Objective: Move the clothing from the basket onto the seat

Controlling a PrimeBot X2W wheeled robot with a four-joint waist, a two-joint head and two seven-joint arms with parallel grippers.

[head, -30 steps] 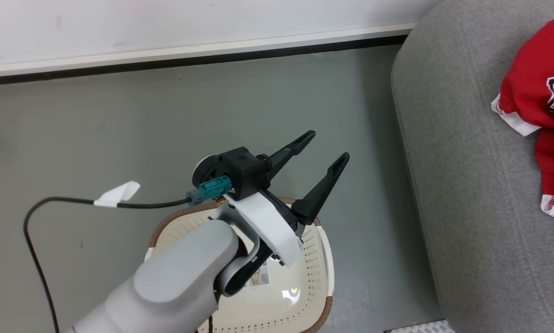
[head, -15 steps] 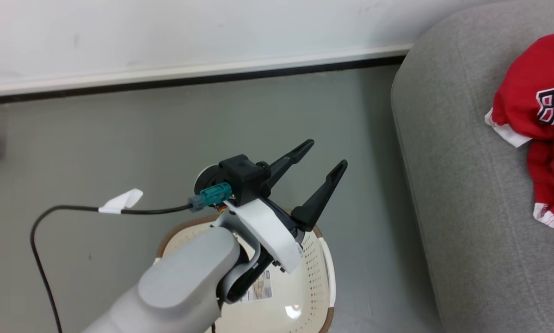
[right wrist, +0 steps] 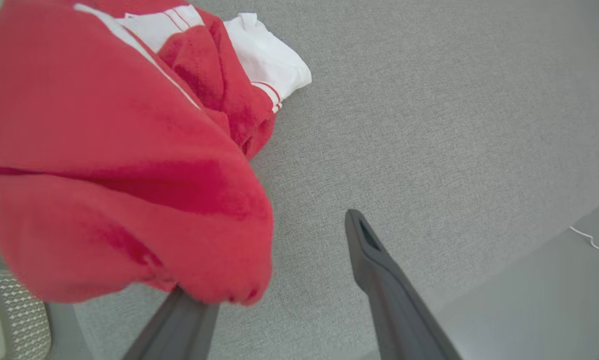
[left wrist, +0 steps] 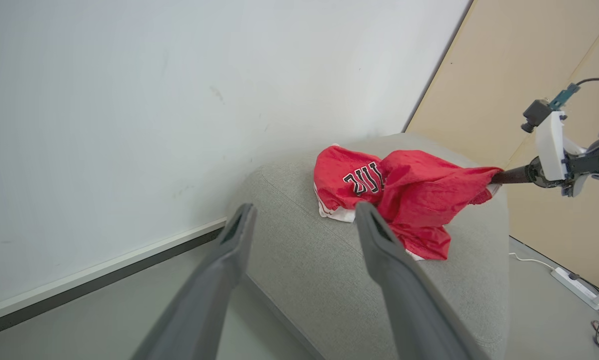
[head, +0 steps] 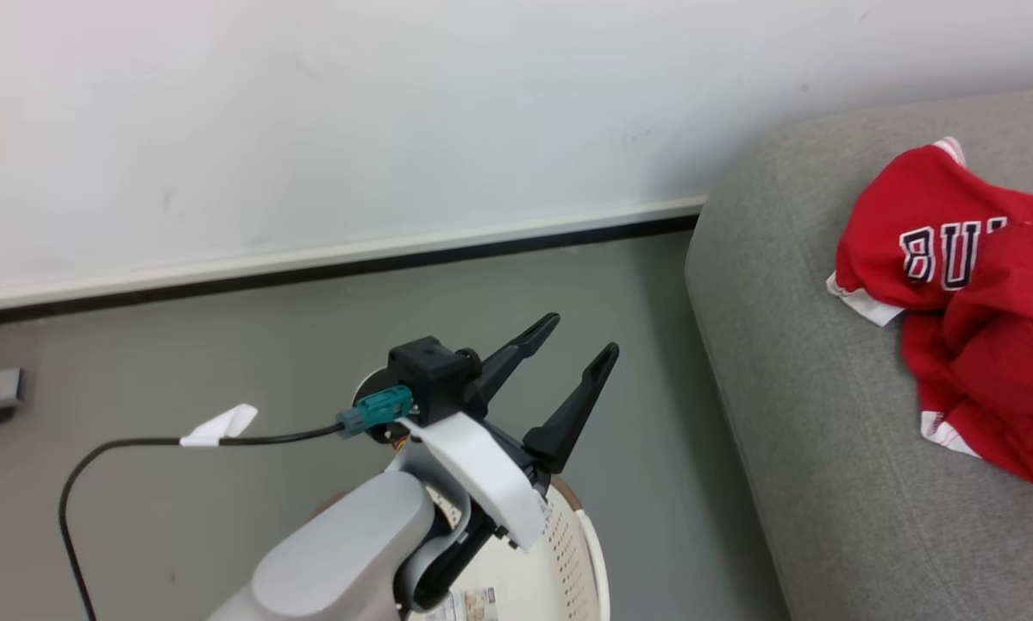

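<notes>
1. The red, white-trimmed sports clothing (head: 982, 345) lies heaped on the large grey woven-fabric seat (head: 792, 431). It is well apart from the cream perforated plastic basket (head: 564, 552).
2. Your right gripper (right wrist: 289, 250) is at the heap with its jaws spread, clamping nothing. A red fold drapes over one finger (right wrist: 179, 325).
3. Your left gripper (head: 580, 336) is spread wide and empty, near the basket.

Likely home-style test room: grey sofa (head: 814, 483), laundry basket (head: 570, 552), bare white wall (head: 396, 129).

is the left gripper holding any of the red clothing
No, the left gripper stands open with nothing between its jaws, and the clothing lies on the seat beyond it.
</notes>
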